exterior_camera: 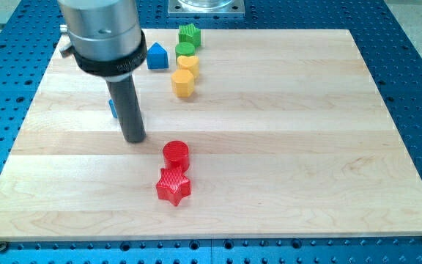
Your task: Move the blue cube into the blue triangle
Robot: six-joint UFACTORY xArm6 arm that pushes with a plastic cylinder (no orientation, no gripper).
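The arm comes straight down from the view's top left, its grey collar wide above the dark rod, and my tip rests on the wooden board; it has no pincer and holds nothing. The blue cube is mostly hidden behind the rod on its left side, seemingly touching it. The blue triangle sits well apart toward the top, beside the green cylinder.

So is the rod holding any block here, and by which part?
Nothing is held; the rod cannot grip. My tip stands in front and a little to the view's right of the blue cube, which it mostly hides; contact cannot be told.
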